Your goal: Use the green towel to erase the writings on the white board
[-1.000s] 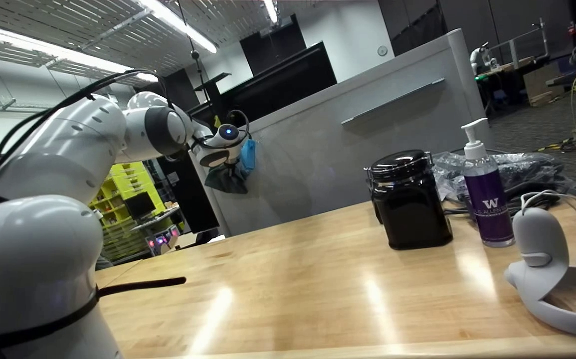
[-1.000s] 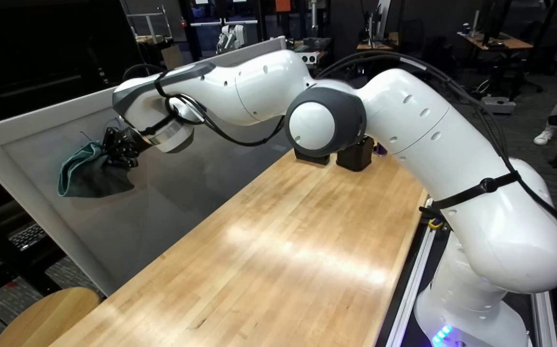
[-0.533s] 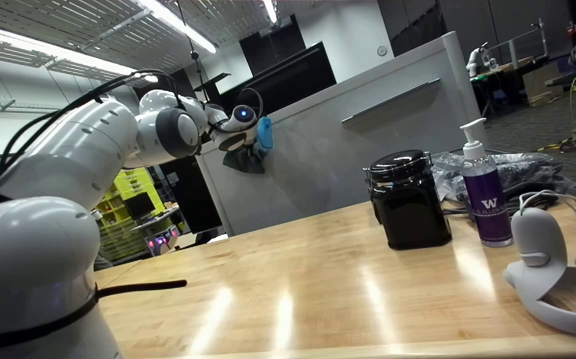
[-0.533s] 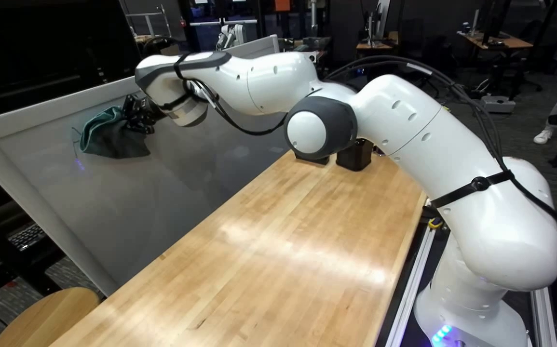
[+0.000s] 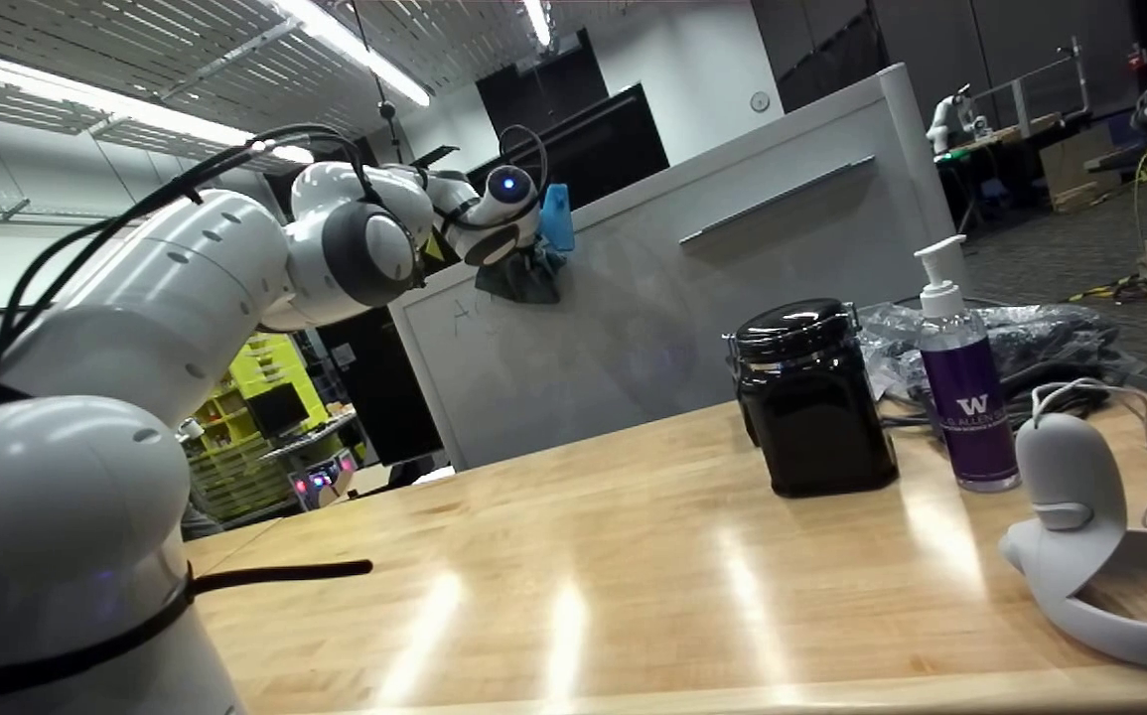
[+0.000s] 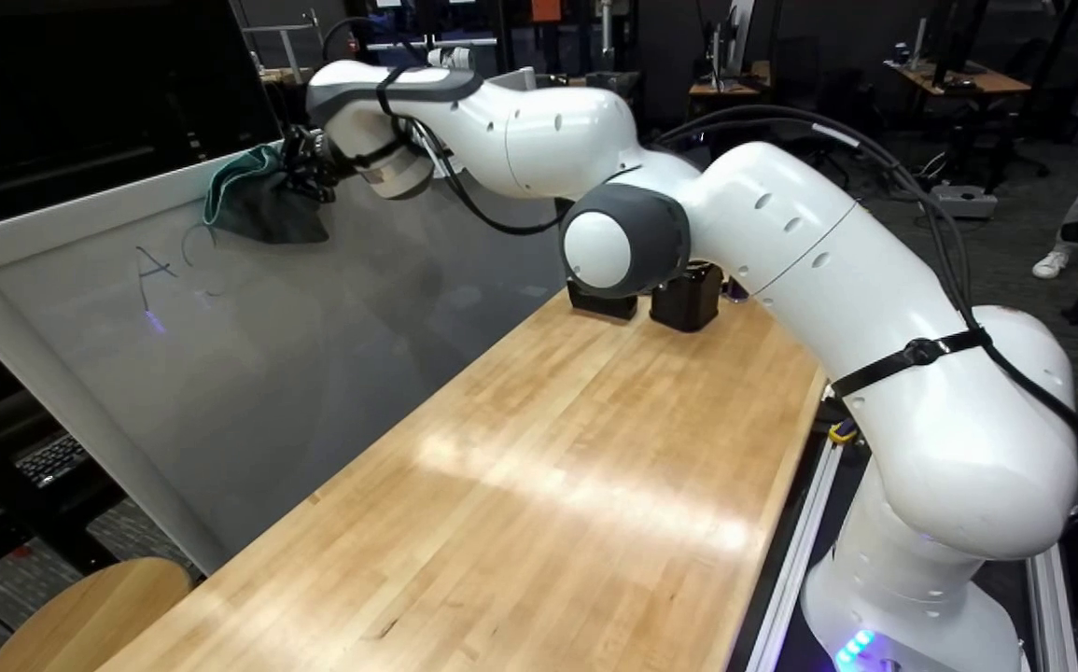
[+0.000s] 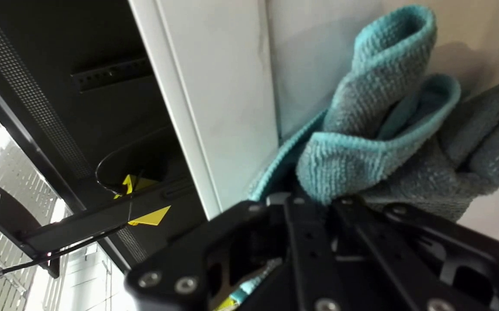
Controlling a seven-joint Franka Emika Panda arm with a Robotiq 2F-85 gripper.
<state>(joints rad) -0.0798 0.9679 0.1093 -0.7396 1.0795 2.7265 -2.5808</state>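
Gripping rumpled green towel (image 7: pixel 361 160) in tightly closed pincer (image 7: pixel 322 207), by upper edge of whiteboard (image 6: pixel 296 355). Can make out handwritten "A" (image 6: pixel 158 269) and curved stroke (image 6: pixel 184 245) beside towel.

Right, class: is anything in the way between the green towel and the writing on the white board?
Nothing visible is. The tool grips the green towel at the white board, beside the visible writing; the black jar stands aside on the table.
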